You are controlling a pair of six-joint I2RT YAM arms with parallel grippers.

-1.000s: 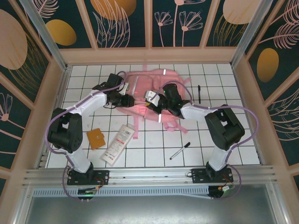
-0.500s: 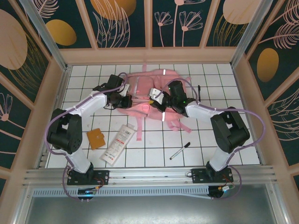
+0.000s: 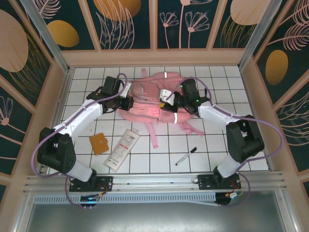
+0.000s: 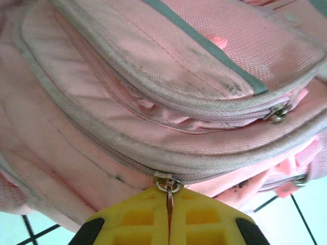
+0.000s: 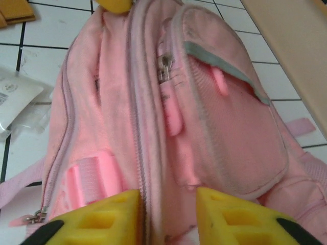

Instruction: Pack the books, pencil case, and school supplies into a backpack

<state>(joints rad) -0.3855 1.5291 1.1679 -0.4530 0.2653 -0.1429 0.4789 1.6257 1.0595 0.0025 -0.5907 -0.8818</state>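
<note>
On the far tiles [image 3: 217, 145] the backpack [image 3: 145, 91] lies, its zipper pull [image 4: 167, 184] pinched by the left gripper [image 4: 168, 201], which should draw steadily along the zipper track [image 4: 245, 157] while the right gripper [image 5: 167, 201], straddling fabric, grip unclear, braces it.

White gridded table [image 3: 218, 155]. Pink backpack [image 3: 147, 94] at the centre of the far edge. Orange-brown square item [image 3: 99, 143] toward the left edge, white pencil case [image 3: 122, 149] just right of it. Pen [image 3: 186, 156] toward the near edge, right of centre.
</note>
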